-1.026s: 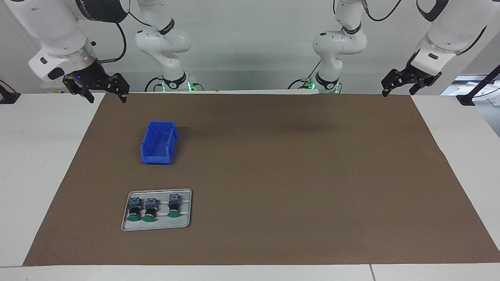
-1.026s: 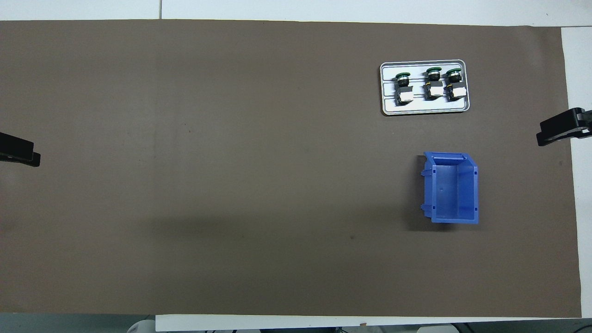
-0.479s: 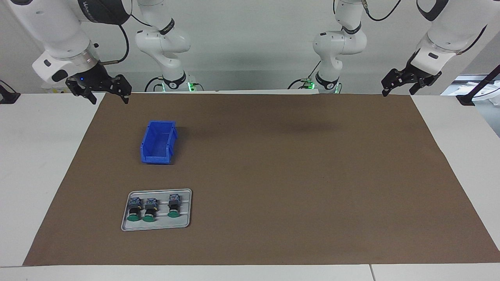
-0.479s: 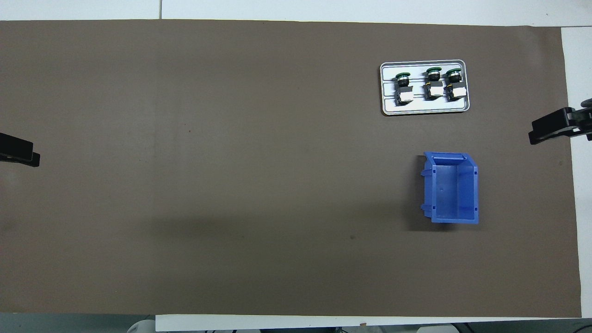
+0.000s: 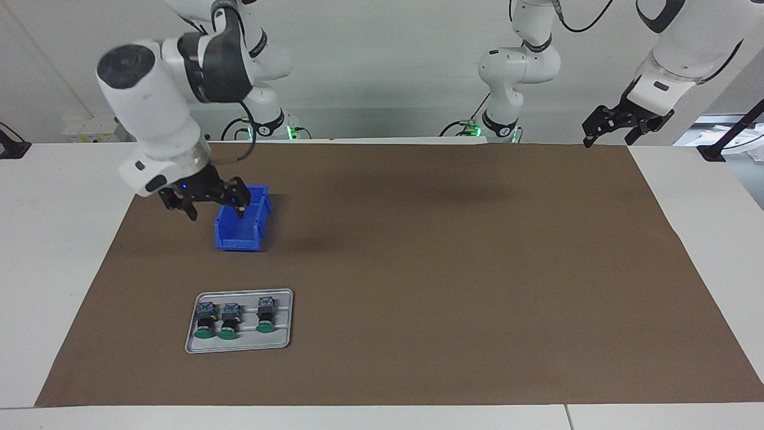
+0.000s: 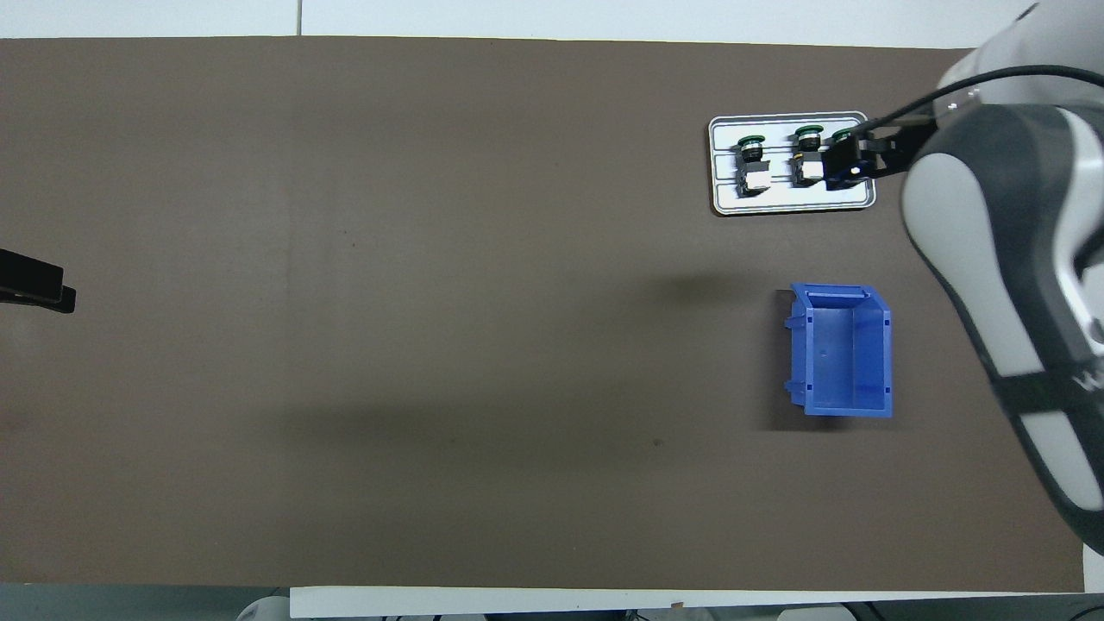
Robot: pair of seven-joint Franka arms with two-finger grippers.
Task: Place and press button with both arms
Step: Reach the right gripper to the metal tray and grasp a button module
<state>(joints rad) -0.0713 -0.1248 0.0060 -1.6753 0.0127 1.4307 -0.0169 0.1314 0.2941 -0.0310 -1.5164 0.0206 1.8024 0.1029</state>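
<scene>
Three green-capped push-buttons (image 5: 230, 320) lie in a row on a grey tray (image 5: 280, 343) on the brown mat (image 5: 453, 269) covering the surface, toward the right arm's end; none is held. Using the tray as the landmark, a blue bin (image 5: 242, 230) sits nearer to the robots than it. The right end effector (image 5: 209, 203) hangs in the air with its fingers spread wide and nothing between them; from overhead it overlaps the tray's end (image 6: 849, 164), while the facing view shows it well above the surface. The left end effector (image 5: 618, 122), also open and empty, waits over the mat's left edge, well apart from the tray. No readable brand or label appears.
</scene>
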